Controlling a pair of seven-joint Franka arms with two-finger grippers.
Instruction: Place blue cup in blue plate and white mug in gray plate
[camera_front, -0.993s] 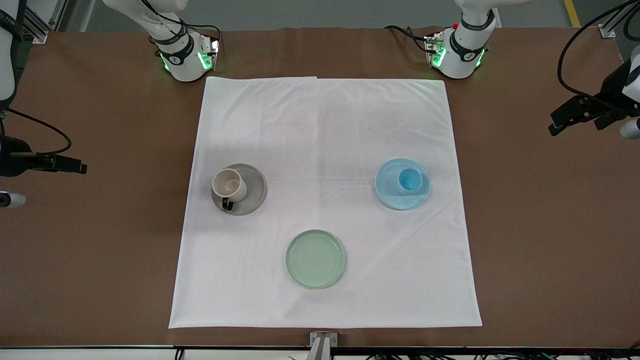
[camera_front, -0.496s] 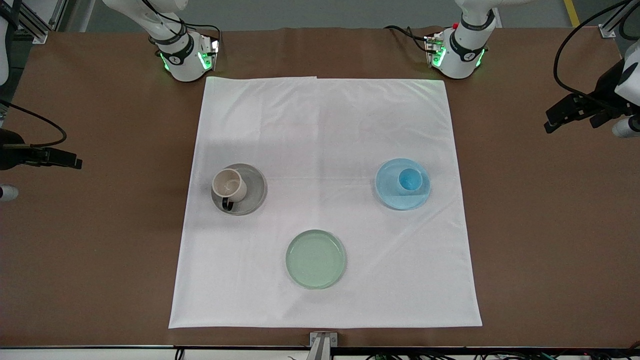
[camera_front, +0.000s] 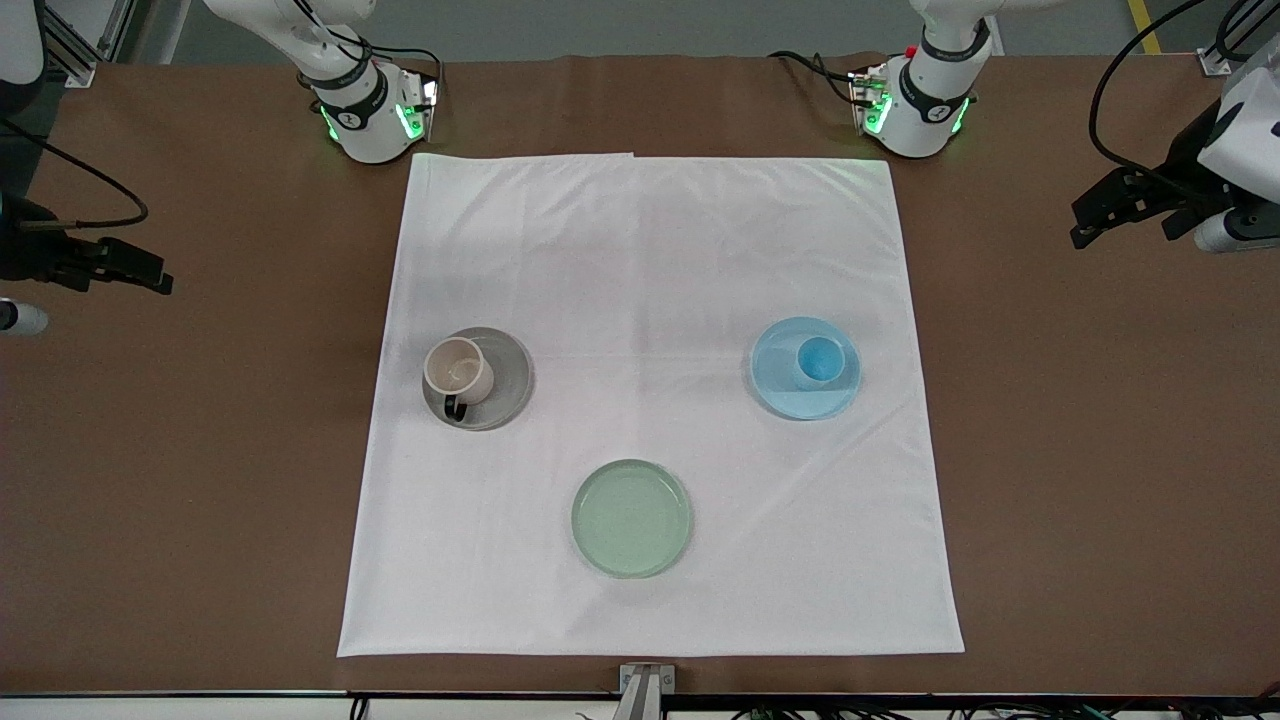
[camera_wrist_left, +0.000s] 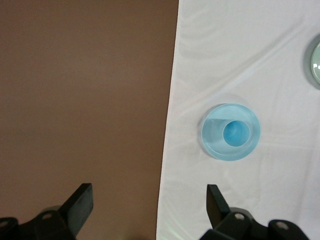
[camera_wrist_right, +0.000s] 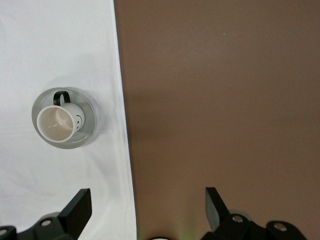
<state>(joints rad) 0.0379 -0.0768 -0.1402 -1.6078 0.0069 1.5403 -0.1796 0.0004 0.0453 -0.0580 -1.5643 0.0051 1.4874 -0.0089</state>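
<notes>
Blue cup (camera_front: 819, 359) in blue plate (camera_front: 790, 396), white mug (camera_front: 458, 370) in gray plate (camera_front: 507, 384) (both upright).

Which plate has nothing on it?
The green plate, nearest the front camera. The gray plate holds the mug; the blue plate holds the cup.

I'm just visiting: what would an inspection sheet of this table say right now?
Surface: brown table under a white cloth.
Job's things: blue cup in blue plate; white mug in gray plate.
Clutter: bare green plate nearest the front camera.
Grippers: left tool open over the table's left-arm end; right tool open over its right-arm end.
Cables: black leads at the arm bases.
Surroundings: gray floor with a yellow strip, metal frame parts.
</notes>
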